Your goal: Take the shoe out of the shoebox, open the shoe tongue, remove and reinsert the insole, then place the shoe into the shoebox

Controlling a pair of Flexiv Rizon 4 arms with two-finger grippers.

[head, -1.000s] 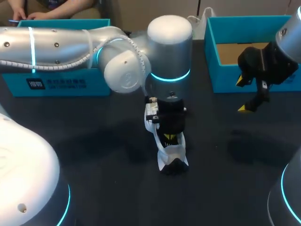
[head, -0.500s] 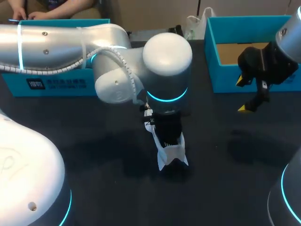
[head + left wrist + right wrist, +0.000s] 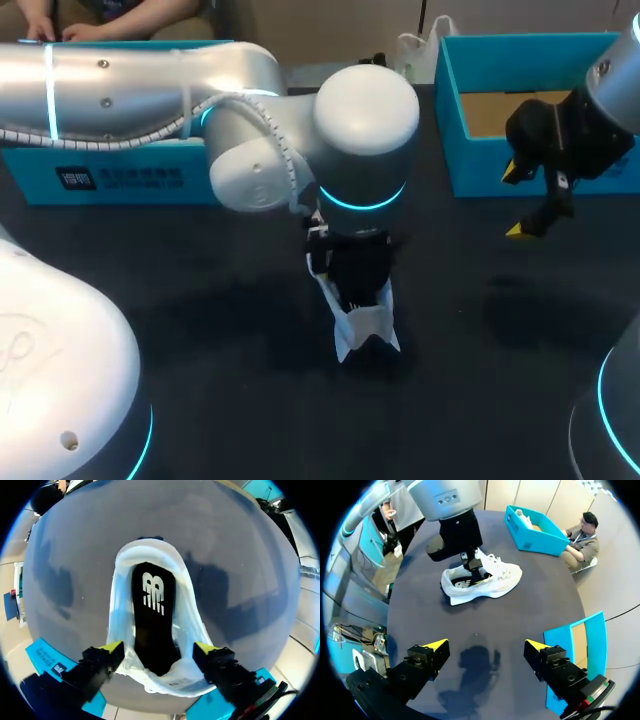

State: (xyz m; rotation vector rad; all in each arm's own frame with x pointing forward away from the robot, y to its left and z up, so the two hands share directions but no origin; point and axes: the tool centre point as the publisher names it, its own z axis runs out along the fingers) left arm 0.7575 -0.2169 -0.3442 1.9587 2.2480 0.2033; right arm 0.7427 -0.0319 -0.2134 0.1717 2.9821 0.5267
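Since a second ago my left arm's wrist had risen slightly over the shoe (image 3: pixel 362 328) and edged slightly toward my right; my right arm had not shifted.

- Shoe: white, standing upright on the dark table (image 3: pixel 200 300) near its middle, well apart from both boxes.
- Insole (image 3: pixel 152 615): black, lying inside the shoe, seen through the opening.
- Left gripper (image 3: pixel 159 647): above the tongue end of the shoe's opening, fingers spread wide, one yellow tip at each side of the collar. I could not tell whether they touched the sides. Nothing gripped.
- Right gripper (image 3: pixel 514 201): hung above the table just beside the shoebox (image 3: pixel 520 110), fingers wide apart, holding nothing.
- Shoebox: blue, open, at the table's far right corner, with bare cardboard inside.
- Second blue box (image 3: pixel 120 170): at the far left, behind my left arm.
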